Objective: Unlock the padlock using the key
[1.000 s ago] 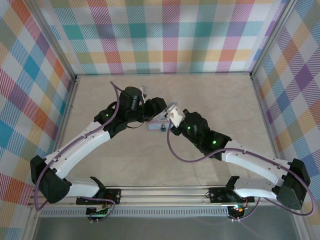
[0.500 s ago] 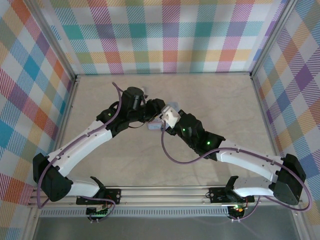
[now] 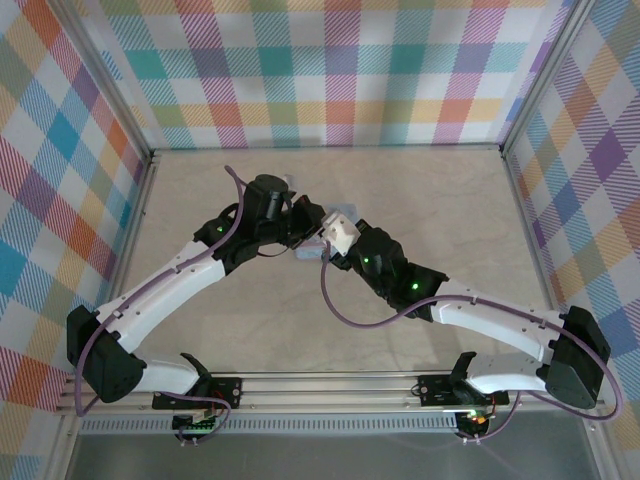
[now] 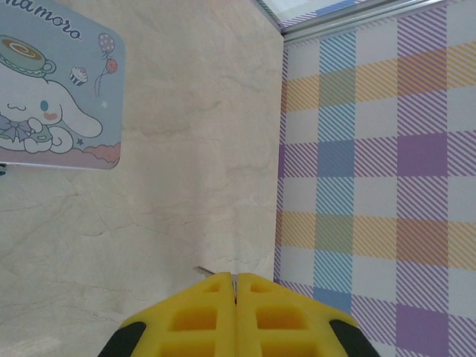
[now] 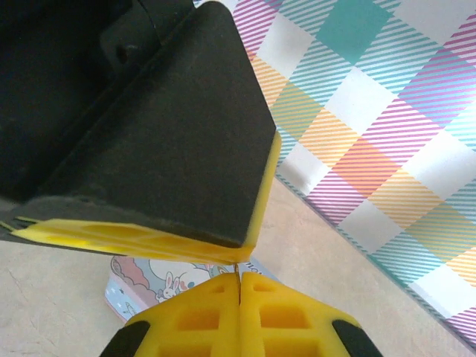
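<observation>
Centrally, item one: the right gripper [image 5: 239,280], yellow pads pressed together on the key [image 5: 239,272]. The key is a thin pale sliver standing out of the seam toward 12 o'clock, its tip meeting the yellow edge of the left gripper's finger [image 5: 171,141], which lies across at 11 o'clock.

Item two: the left gripper [image 4: 235,280], pads closed flush. A thin grey sliver [image 4: 204,271] sits just beside its tip at 10 o'clock; whether the pads touch it cannot be told.

Item three: the tin [image 4: 59,97], pale blue and cartoon-printed, flat on the table [image 4: 186,149] at 10 o'clock from the left gripper and apart from it. In the right wrist view the tin [image 5: 141,286] is near, at 9 o'clock from the right gripper.

Item four: the plaid wall [image 4: 372,149], at 2 o'clock from the left gripper.
</observation>
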### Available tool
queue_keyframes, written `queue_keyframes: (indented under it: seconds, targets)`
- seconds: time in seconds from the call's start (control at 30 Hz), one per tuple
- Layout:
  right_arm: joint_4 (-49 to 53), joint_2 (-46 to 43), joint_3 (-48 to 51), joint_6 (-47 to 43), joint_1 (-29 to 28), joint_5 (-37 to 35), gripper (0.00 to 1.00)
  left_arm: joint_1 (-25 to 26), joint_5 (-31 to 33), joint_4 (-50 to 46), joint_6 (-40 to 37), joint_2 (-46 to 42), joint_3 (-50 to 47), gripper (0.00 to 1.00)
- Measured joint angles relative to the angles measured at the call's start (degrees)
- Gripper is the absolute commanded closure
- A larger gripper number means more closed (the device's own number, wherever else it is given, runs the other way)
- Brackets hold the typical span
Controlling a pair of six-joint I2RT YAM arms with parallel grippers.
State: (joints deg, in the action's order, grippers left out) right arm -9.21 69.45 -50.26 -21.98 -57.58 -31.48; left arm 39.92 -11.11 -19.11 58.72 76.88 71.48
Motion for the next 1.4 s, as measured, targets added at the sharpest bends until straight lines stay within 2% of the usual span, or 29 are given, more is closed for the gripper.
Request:
queue_keyframes:
  seconds: [0.1, 0.13, 0.2, 0.3, 0.5, 0.7, 0.8, 1.0, 1.1, 1.23, 1.4]
  targets:
    - [0.22, 0.0, 0.0, 0.0, -0.17, -0.24, 0.99, -0.11, 0.02, 0.22, 0.24, 0.0, -0.15, 1.0]
    - [0.28, 0.0, 0.0, 0.02, -0.22, -0.26, 0.93, -0.17, 0.04, 0.24, 0.24, 0.0, -0.28, 1.0]
    - [0.46, 0.0, 0.0, 0.22, -0.22, -0.26, 0.73, -0.26, 0.0, 0.5, 0.24, 0.0, -0.48, 1.0]
    - [0.81, -0.63, 0.0, 0.92, -0.44, 0.02, 0.58, -0.48, 0.42, 1.11, -0.24, 0.0, -0.92, 1.0]
    - [4.42, -3.54, 0.0, 4.0, -0.5, 1.29, 0.55, -1.77, 2.21, 1.16, -3.91, 0.0, -2.1, 1.0]
    - [10.32, -7.58, 1.81, 13.79, 3.06, 7.52, 0.46, -3.32, 3.17, 1.55, -9.77, -0.46, -3.78, 1.0]
    - [13.55, -9.7, 2.08, 21.31, 8.22, 14.43, 0.47, -3.39, 3.02, 2.82, -12.83, -1.4, -5.01, 1.0]
    - [14.01, -10.91, 3.67, 36.74, 19.02, 32.94, 0.5, -3.5, 0.39, 8.26, -16.94, -4.66, -8.04, 1.0]
    - [11.15, -10.86, 5.16, 43.8, 21.86, 41.62, 0.51, -3.5, -1.77, 11.67, -17.73, -5.42, -9.49, 1.0]
    - [1.92, -9.81, 8.31, 54.51, 25.14, 51.28, 0.46, -3.5, -4.7, 17.29, -17.68, -5.95, -12.13, 1.0]
    - [-9.68, -8.13, 12.15, 65.2, 27.3, 57.66, 0.46, -3.5, -7.21, 22.38, -16.83, -6.93, -15.02, 1.0]
